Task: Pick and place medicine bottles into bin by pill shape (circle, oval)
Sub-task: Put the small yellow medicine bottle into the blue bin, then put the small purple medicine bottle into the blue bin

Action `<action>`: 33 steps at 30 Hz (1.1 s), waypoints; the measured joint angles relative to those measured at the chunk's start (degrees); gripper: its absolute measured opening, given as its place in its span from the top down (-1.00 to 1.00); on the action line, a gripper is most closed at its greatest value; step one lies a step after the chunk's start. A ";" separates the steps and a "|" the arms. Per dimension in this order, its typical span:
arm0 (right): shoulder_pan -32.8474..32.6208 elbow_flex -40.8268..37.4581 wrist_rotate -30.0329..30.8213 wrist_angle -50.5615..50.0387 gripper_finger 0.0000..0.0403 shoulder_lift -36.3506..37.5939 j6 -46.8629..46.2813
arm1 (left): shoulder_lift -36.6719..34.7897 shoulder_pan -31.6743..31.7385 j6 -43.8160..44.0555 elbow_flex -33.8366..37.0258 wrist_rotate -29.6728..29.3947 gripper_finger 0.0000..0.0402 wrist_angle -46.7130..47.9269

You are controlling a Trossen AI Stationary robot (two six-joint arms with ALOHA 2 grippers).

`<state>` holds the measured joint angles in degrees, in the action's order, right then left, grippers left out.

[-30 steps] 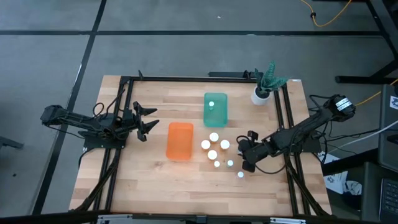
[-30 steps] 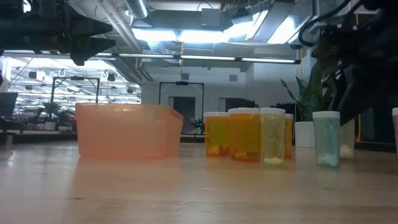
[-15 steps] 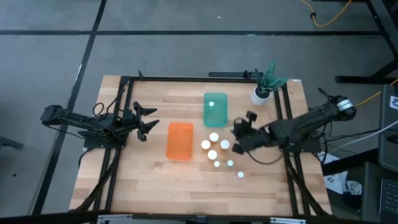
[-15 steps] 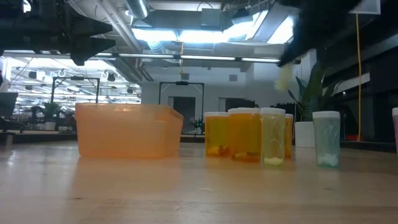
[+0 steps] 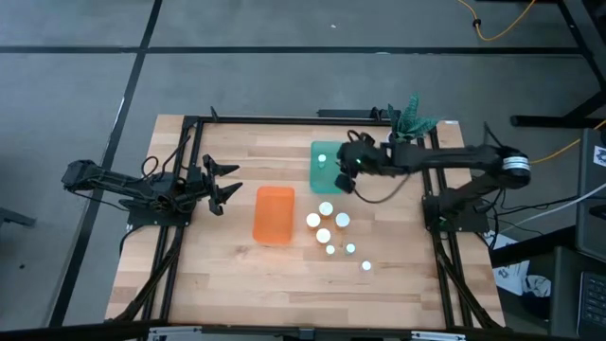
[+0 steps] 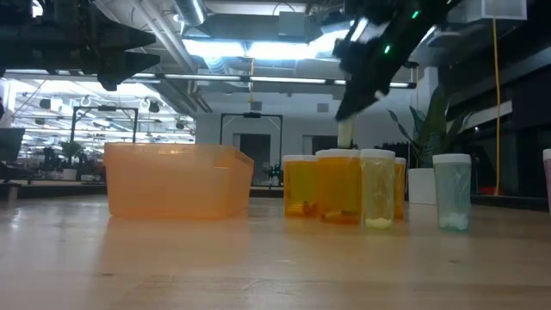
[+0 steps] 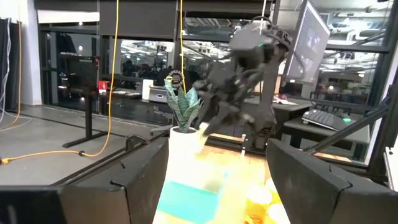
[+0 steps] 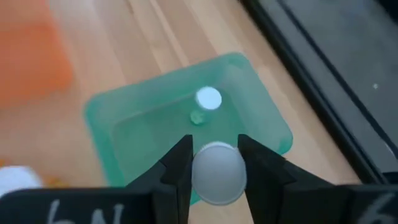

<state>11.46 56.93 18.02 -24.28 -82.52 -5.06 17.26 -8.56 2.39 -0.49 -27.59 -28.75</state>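
Observation:
My right gripper [image 5: 347, 174] is shut on a small bottle with a white cap [image 8: 217, 174]. It holds the bottle above the near right part of the teal-green bin [image 5: 329, 167]. One white-capped bottle [image 8: 208, 98] stands inside that bin. The orange bin [image 5: 274, 214] stands to its near left. Several more bottles [image 5: 326, 222] stand on the table between the bins and the near right. My left gripper [image 5: 223, 184] is open and empty, left of the orange bin. My right gripper pinches the bottle between its two fingers, one on each side just below the white cap [image 8: 217, 163]. The fingers point down from above. The bottle hangs upright below them [image 6: 346, 133], lifted clear of the table and above the teal-green bin's rim.
A white pot with a green plant [image 5: 401, 140] stands at the far right corner, just beyond my right arm. Black rails [image 5: 180, 189] run along the table's left and right sides. The standing bottles show in the low view [image 6: 340, 185] beside the orange bin [image 6: 176, 181].
My right gripper has risen from beside the bottles at the near right. It has gone toward the far edge and the left, and now stands over the teal-green bin. It stays shut on the bottle, which is lifted clear. The other bottles have kept still.

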 joint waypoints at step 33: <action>10.49 4.94 -10.64 3.89 0.09 -17.18 5.16 | 0.01 0.02 -0.07 0.00 0.00 -0.31 0.02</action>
<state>21.96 61.87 7.38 -20.39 -99.70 0.10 17.27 -8.54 2.33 -0.49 -27.59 -28.74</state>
